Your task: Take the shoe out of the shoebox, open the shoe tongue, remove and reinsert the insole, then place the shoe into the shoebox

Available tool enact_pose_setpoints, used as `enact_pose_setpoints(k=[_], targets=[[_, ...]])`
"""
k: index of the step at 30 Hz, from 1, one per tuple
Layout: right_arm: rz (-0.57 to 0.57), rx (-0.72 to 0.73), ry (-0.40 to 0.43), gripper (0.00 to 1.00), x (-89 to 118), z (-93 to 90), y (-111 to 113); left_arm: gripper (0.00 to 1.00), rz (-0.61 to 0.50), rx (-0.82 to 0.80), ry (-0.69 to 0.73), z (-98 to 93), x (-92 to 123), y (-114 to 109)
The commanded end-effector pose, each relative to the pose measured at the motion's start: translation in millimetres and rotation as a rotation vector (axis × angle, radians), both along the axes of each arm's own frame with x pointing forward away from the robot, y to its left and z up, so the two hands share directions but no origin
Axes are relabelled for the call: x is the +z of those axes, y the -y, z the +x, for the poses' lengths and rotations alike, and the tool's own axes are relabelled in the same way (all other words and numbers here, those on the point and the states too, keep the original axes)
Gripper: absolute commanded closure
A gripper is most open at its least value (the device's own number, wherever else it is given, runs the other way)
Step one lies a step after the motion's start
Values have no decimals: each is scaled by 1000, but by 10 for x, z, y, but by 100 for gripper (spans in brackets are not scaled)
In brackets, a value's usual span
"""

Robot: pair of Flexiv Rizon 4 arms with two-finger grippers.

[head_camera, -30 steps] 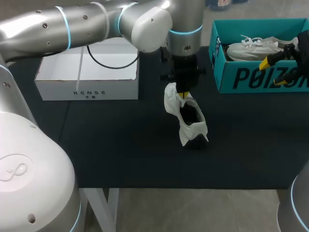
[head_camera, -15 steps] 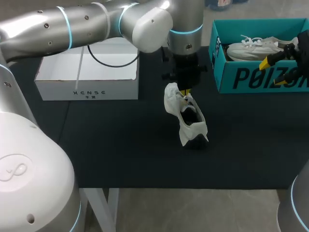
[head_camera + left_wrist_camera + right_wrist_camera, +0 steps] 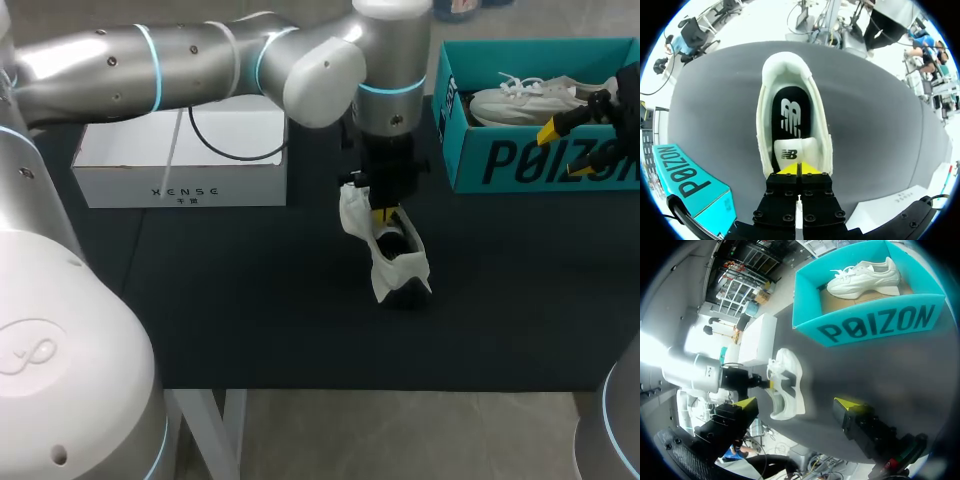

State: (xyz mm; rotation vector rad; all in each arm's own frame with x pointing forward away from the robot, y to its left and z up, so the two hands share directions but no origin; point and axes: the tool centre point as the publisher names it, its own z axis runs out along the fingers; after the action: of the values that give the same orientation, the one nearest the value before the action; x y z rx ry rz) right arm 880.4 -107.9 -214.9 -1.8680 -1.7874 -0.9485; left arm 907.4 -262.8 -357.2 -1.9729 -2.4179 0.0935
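Head view: got the white shoe (image 3: 390,268) sitting on the black table (image 3: 250,300), out of the teal shoebox (image 3: 540,165), off to its side. Left gripper (image 3: 799,169) fully closed, tips down at the tongue (image 3: 790,150). Right gripper (image 3: 796,404) spread wide by that shoebox, holding nothing.

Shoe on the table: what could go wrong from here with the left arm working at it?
1. The shoe stands unheld: the right gripper hangs open, apart from it, so a pull by the left gripper might drag or tip it.
2. The left fingers are shut by the tongue; whether they grip it cannot be told. If not, it may slip free and cover the insole.
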Motion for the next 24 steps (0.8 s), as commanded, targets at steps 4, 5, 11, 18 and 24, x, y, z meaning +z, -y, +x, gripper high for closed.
enact_pose_setpoints(k=[4,5,11,18,24], targets=[[-2,-1,0,0,-2,-3,-2,100,-54,104,10,-1,395,-18],[-2,-1,0,0,-2,-3,-2,100,-67,129,-3,-23,467,-13],[-2,-1,0,0,-2,-3,-2,100,-38,385,-3,-130,648,2],[-2,-1,0,0,-2,-3,-2,100,-38,385,-3,-130,648,2],[-2,-1,0,0,-2,-3,-2,100,106,757,-36,-97,635,8]])
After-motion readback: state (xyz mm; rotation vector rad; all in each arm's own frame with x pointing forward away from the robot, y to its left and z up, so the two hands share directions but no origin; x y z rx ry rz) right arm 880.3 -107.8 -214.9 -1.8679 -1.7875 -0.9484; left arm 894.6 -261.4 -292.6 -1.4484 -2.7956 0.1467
